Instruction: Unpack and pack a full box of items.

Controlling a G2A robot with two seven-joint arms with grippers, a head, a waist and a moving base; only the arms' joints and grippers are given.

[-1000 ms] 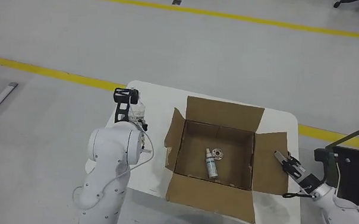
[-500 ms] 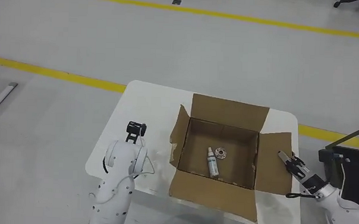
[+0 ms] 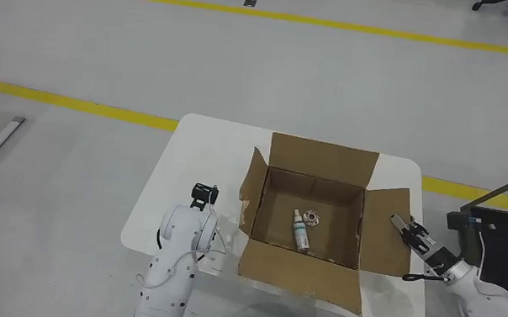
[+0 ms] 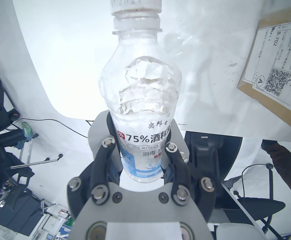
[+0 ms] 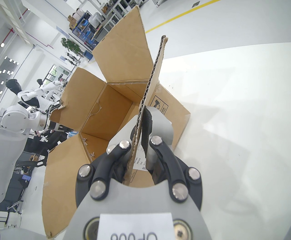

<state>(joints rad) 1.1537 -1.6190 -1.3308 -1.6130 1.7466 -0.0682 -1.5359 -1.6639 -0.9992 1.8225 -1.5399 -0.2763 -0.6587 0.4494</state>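
An open cardboard box (image 3: 308,282) stands on the white table (image 3: 206,140). Inside it lie a small spray bottle (image 3: 300,231) and a small round part (image 3: 312,217). My left gripper (image 4: 139,145) is shut on the lower body of a clear plastic alcohol bottle (image 4: 141,91) with a white cap, held over the table left of the box (image 4: 268,68); from above, the left gripper (image 3: 204,193) sits close to the box's left flap. My right gripper (image 5: 141,129) is shut on the edge of the box's right flap (image 5: 154,75); in the top view the right gripper (image 3: 407,231) is at that flap (image 3: 384,230).
The box's four flaps stand open: far (image 3: 321,157), near (image 3: 300,278), left (image 3: 251,188) and right. Bare table lies to the left of and behind the box. A dark frame (image 3: 491,226) stands off the table's right edge.
My left gripper with the bottle has come from the table's far left toward the near edge and closer to the box. The box has shifted slightly right with the right gripper.
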